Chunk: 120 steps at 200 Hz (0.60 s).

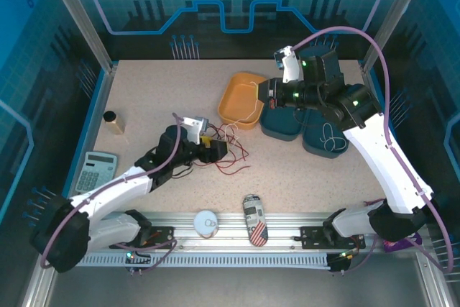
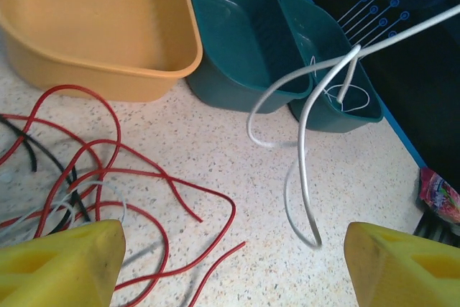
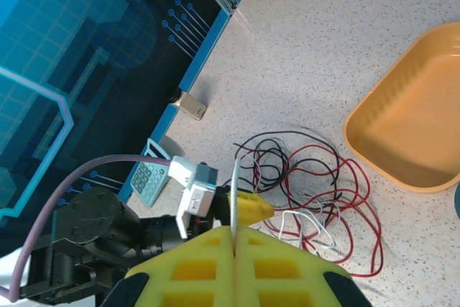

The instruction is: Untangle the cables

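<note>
Mid-table: cables tangled, red, black, white.
Left gripper: jaws apart, above tangle.
Right gripper: clamped on white cable.

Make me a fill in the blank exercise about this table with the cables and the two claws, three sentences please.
1. The cable pinched in the right claw is ____ in colour.
2. The left claw stands ____ over the red cables.
3. Beside the orange tray stand ____ teal bins.
Missing words: white; open; two.
</note>
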Motion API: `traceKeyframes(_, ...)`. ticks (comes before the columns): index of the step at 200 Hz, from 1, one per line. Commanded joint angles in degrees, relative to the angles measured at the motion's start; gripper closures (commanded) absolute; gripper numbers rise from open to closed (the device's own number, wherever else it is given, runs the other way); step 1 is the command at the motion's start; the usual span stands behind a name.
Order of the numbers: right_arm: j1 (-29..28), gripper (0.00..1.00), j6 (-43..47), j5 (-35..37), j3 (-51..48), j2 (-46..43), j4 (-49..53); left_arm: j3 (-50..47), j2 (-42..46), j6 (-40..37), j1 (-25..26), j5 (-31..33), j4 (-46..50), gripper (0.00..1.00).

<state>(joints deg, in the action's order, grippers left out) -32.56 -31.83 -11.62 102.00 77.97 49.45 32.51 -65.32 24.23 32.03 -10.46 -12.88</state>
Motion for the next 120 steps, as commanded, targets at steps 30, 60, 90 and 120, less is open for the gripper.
traceKeyframes(30, -0.09, 1.00, -1.43, -1.83, 0.67, -0.69, -2.65, 4.65, -8.93, 4.20, 1.89, -3.30, -9.35, 0.22)
traceKeyframes(60, -0.40, 1.00, -1.74, -2.00, 0.05, -0.85, -3.49, 6.43, -15.07, 7.32, 3.49, -4.38, -14.63, 0.24)
traceKeyframes(90, -0.36, 1.00, -1.59, -1.33, 0.22, -1.07, -3.11, 9.31, -19.07, 8.30, 5.84, -6.00, -16.75, 0.23)
traceKeyframes(120, -0.32, 1.00, -1.30, -0.47, 0.06, -1.33, -2.51, 10.37, -20.88, 9.44, 6.60, -5.36, -17.11, 0.31)
